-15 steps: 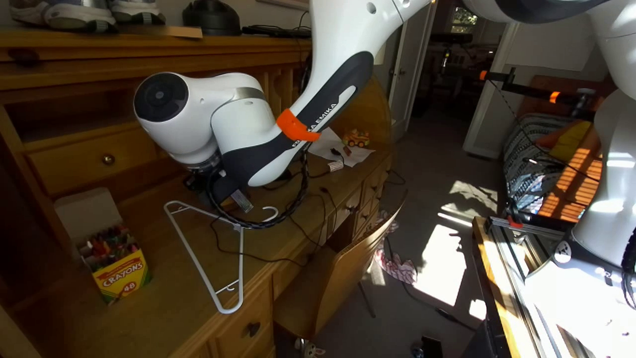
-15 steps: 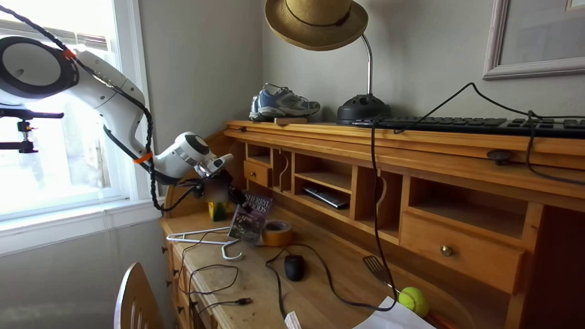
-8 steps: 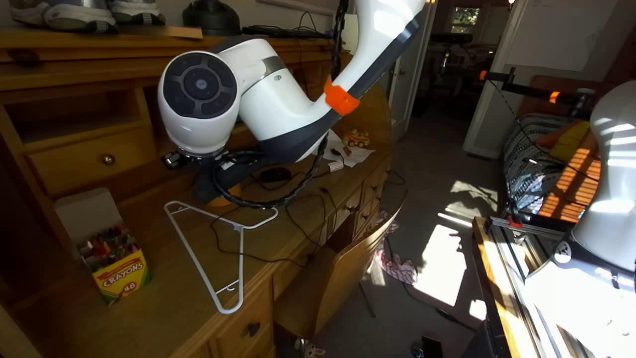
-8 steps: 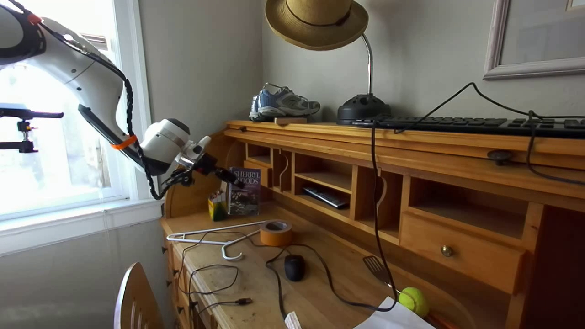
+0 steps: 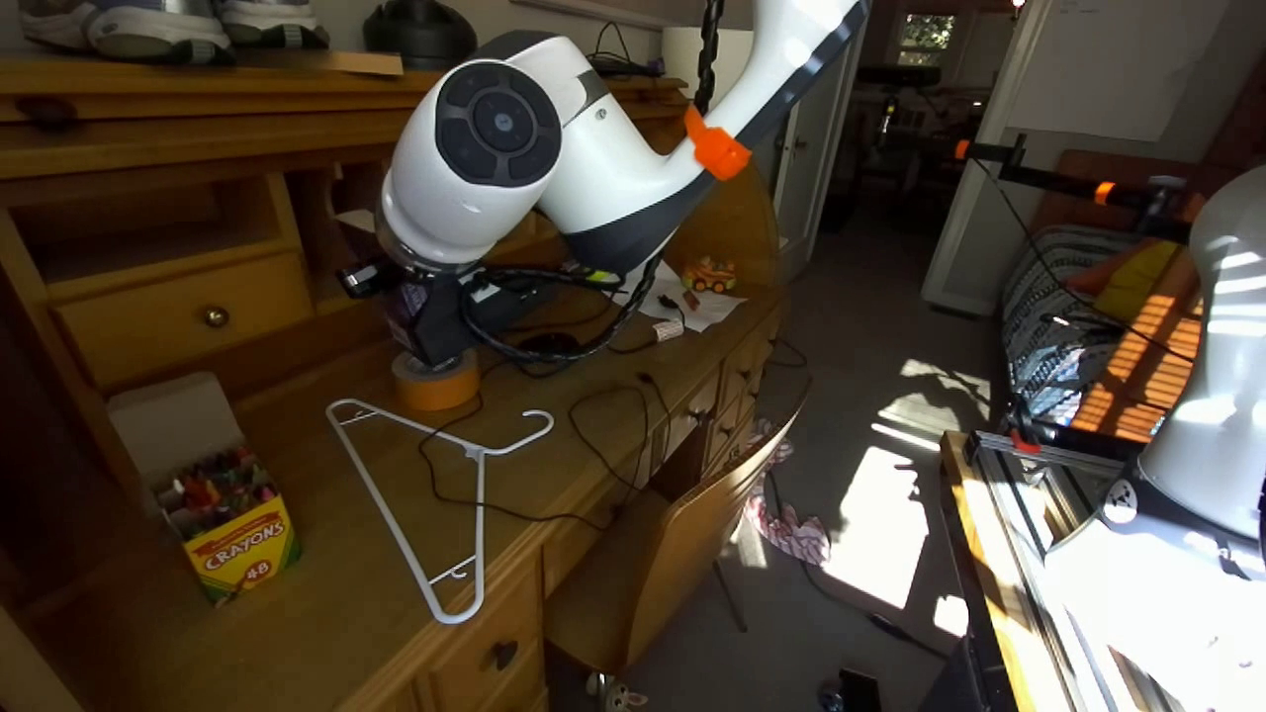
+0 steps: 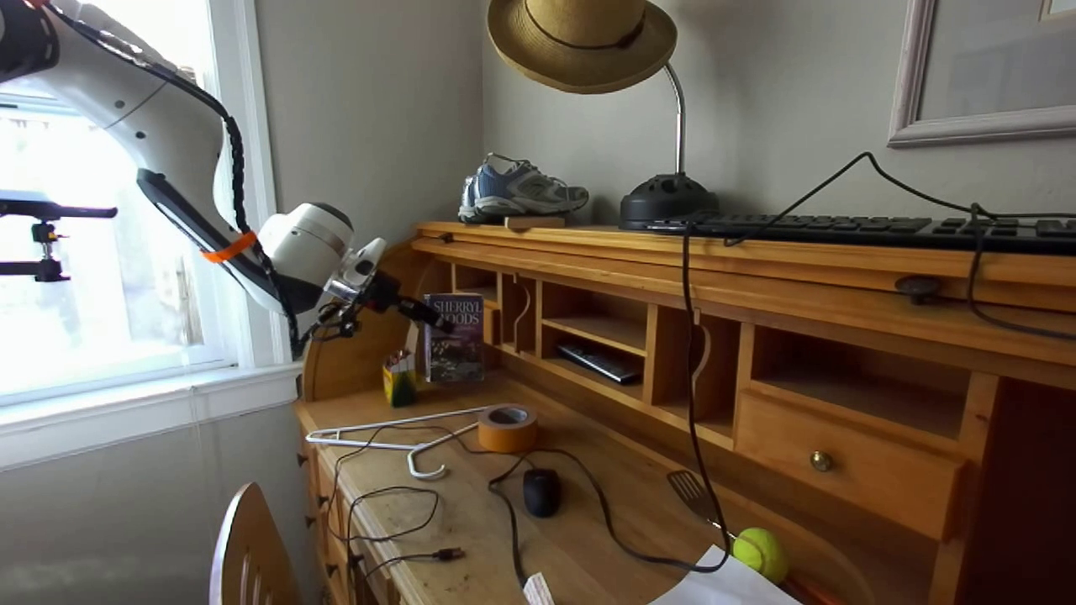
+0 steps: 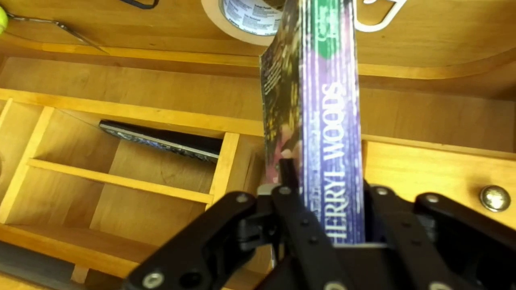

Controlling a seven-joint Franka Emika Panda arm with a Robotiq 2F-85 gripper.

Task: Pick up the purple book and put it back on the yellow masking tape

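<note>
The purple book [image 6: 455,344] is held upright in the air in an exterior view. In the wrist view its purple spine [image 7: 332,121] faces the camera and runs down between the fingers. My gripper [image 7: 326,179] is shut on the book, one finger on each side. In an exterior view the gripper [image 6: 439,323] reaches across the front cover. The yellow masking tape [image 6: 508,434] lies flat on the desk, lower than the book. In another exterior view the tape [image 5: 435,388] sits just below the gripper. In the wrist view the tape [image 7: 213,16] shows at the top, partly hidden by the book.
A white hanger [image 5: 482,534] lies beside the tape. A crayon box [image 5: 242,549] stands at the desk's end. A black mouse [image 6: 541,492] and loose cables are on the desk. Cubbies and a drawer [image 6: 849,458] line the back. A chair [image 5: 682,534] stands in front.
The gripper has carried the book upward and away from beside the tape. The book went from tilted to upright. The whole tape now shows in one exterior view.
</note>
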